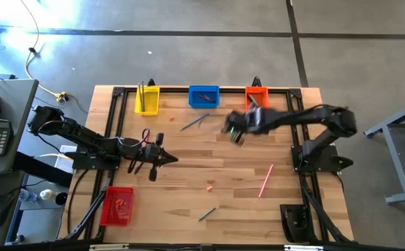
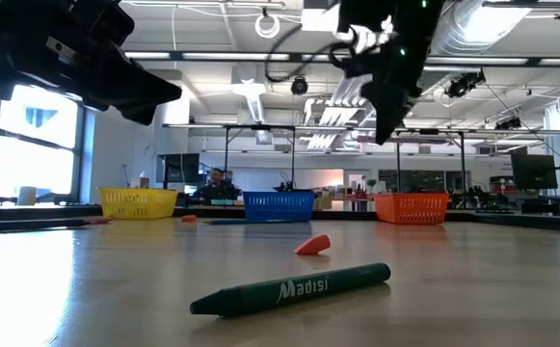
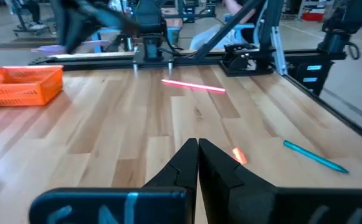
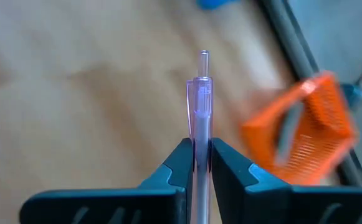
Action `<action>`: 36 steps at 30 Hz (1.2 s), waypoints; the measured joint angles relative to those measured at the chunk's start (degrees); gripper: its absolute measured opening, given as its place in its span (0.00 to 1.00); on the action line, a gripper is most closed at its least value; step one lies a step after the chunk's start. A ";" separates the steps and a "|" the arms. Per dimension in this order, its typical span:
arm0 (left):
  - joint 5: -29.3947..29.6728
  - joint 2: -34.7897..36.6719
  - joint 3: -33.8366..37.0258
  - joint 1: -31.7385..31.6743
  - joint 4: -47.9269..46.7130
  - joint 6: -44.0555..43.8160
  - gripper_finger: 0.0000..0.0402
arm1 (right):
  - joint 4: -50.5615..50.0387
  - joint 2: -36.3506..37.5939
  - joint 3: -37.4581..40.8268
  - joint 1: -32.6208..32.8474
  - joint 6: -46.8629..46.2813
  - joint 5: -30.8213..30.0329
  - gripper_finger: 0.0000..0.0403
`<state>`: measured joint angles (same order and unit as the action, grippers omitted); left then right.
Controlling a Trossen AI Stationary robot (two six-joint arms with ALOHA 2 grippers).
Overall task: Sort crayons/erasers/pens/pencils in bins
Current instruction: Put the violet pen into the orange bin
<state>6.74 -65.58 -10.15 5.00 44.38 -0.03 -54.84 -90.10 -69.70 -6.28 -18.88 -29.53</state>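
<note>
My right gripper [image 1: 234, 131] is above the table's far middle, shut on a see-through lilac pen [image 4: 199, 99]. It shows high in the low view [image 2: 387, 87]. The orange bin [image 4: 299, 137] lies beyond it, at the far edge next to the blue bin [image 1: 203, 96] and yellow bin [image 1: 146, 99]. The red bin [image 1: 117, 206] is near left. My left gripper [image 1: 166, 159] is shut and empty above the table's left half; it also shows in its wrist view [image 3: 197, 146]. A pink pen [image 1: 265, 180], a pink eraser [image 1: 210, 186] and a green crayon [image 2: 294, 287] lie flat on the wood. My right gripper pinches the lilac pen's barrel [image 4: 199, 140] between its two fingers. The pen runs along the fingers, and its clip end [image 4: 202, 74] sticks out past the fingertips. The pen is lifted clear of the table.
One thin stick lies before the blue bin, and a small red thing [image 1: 159, 137] lies near my left arm. The yellow bin holds thin sticks. The orange bin holds a grey stick [image 4: 285, 138]. A black rail frames the table [image 1: 188, 89].
</note>
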 joint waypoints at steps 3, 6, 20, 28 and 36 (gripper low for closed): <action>1.91 0.00 0.00 0.01 0.38 1.26 0.01 | 7.72 5.09 6.14 -10.10 7.50 1.07 0.07; 5.12 0.00 0.00 0.01 0.40 0.65 0.01 | 17.44 8.66 11.68 -20.29 13.37 3.80 0.07; 8.42 0.00 0.00 0.04 0.48 -0.42 0.01 | 36.13 2.85 16.40 -42.62 25.15 20.75 0.07; 11.79 0.00 0.00 0.01 0.42 -1.35 0.01 | 38.33 -1.84 16.40 -43.32 25.16 21.17 0.07; 12.55 0.00 0.00 0.01 0.40 -2.17 0.01 | 37.83 -5.71 16.38 -44.01 23.67 21.22 0.07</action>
<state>19.29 -65.58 -10.15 5.02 44.77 -2.20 -17.02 -95.82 -53.32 -50.29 4.78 -8.32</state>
